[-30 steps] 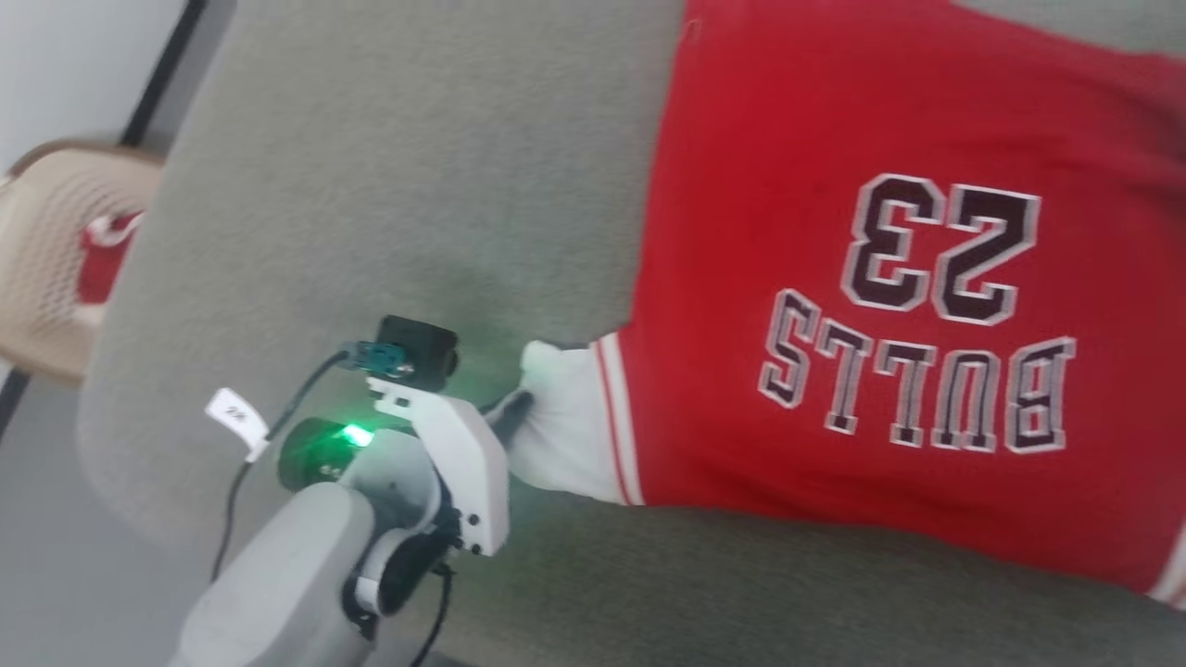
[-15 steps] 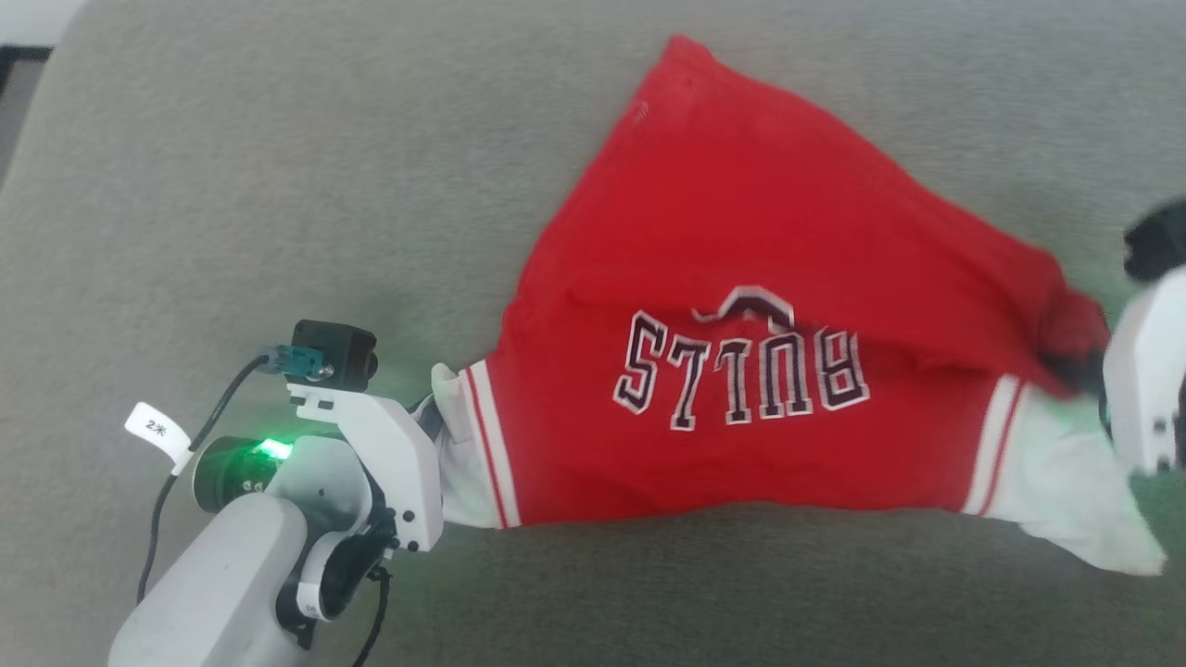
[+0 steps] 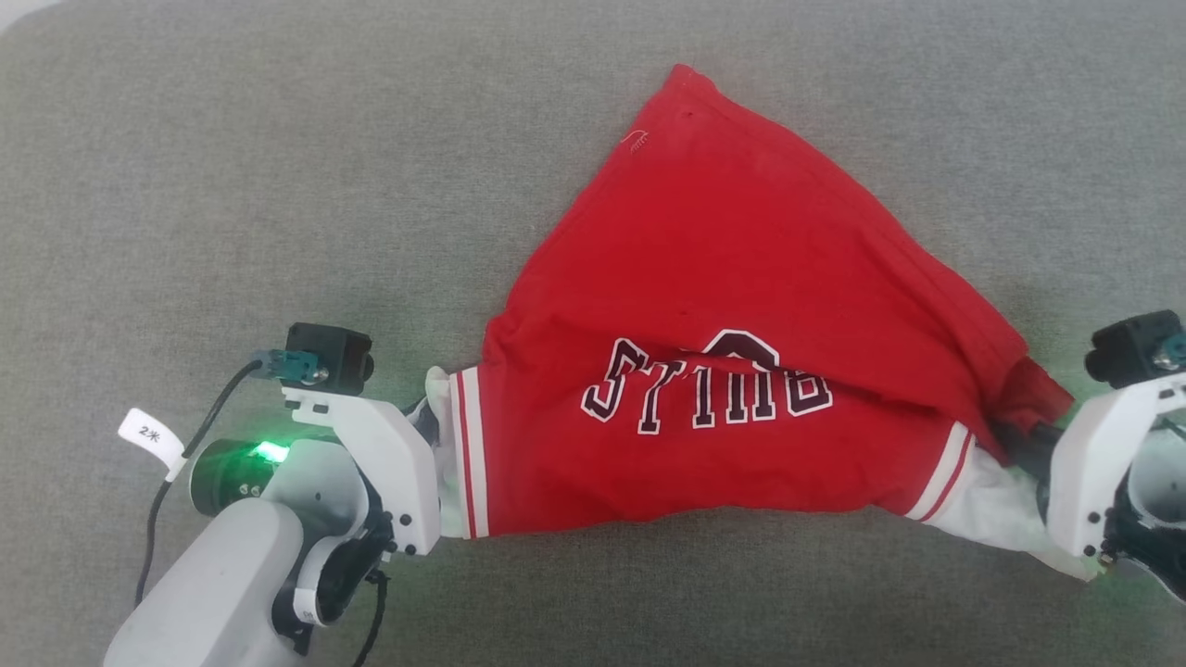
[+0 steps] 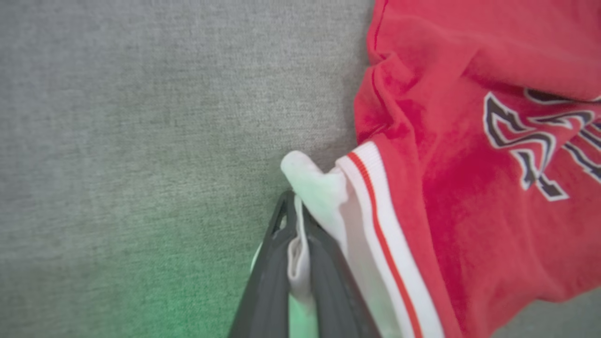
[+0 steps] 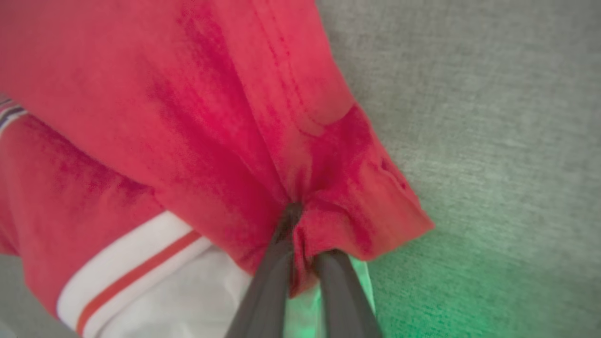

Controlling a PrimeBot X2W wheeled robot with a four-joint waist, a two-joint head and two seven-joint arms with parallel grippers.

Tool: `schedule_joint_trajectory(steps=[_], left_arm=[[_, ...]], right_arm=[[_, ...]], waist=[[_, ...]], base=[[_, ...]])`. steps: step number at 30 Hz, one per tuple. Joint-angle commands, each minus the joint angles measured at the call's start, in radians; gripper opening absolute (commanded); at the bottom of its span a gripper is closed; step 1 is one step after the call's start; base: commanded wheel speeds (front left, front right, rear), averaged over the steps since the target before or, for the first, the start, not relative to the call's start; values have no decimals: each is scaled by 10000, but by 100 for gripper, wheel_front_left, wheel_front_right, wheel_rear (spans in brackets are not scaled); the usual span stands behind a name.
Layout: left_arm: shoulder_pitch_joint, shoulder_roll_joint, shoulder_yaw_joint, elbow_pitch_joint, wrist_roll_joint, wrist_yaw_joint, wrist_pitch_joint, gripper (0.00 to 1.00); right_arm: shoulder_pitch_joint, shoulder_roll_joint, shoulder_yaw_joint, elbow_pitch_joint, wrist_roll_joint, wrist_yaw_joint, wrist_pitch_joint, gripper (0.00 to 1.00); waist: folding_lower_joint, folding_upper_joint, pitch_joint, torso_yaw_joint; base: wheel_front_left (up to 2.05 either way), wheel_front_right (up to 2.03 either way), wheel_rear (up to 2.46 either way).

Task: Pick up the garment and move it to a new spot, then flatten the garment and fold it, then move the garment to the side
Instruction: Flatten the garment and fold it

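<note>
The red jersey shirt lies in the middle of the grey worktop, bunched to a point at the far end. The left hand is pinched tight on the white sleeve at the left. The right hand is pinched on red cloth at the right corner. The shirt looks soft, light and floppy, so it will sag. Its corners are good places to hold. The upside-down letters say "BULLS".

The red shirt lies bunched on grey upholstery, roughly triangular, one corner pointing away. Its near edge is stretched sideways between two white, stripe-trimmed sleeves. The black, white-outlined "BULLS" lettering reads upside down, and a fold covers most of the number.
</note>
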Motion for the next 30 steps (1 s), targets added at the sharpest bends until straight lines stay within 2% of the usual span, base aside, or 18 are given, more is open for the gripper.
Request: schedule_joint_trajectory(steps=[1, 4, 7, 21, 26, 30], left_arm=[[72, -55, -42, 80, -96, -56, -18, 0], [120, 9, -44, 89, -50, -30, -82, 0], [225, 75, -17, 67, -45, 32, -105, 0], [725, 292, 61, -360, -131, 331, -168, 0], [658, 193, -17, -415, -128, 314, -177, 0], [544, 38, -130, -395, -106, 236, -237, 0]], right_arm=[[311, 368, 502, 643, -220, -40, 165, 100], [171, 243, 453, 586, -495, -72, 29, 100], [260, 275, 153, 25, -504, -71, -124, 100], [845, 470, -1689, -4022, -950, -26, 390, 100], [233, 427, -1560, -4423, -1191, -25, 121, 100], [-830, 391, -1139, -3904, -1292, -25, -576, 100]], waist=[[0, -1, -18, -10], [0, -1, -55, -41], [0, -1, -127, -76], [0, -1, -314, -186], [0, -1, -284, 6], [0, -1, -194, 326]], base=[[0, 0, 0], [0, 0, 0], [0, 0, 0], [0, 0, 0], [0, 0, 0], [0, 0, 0]])
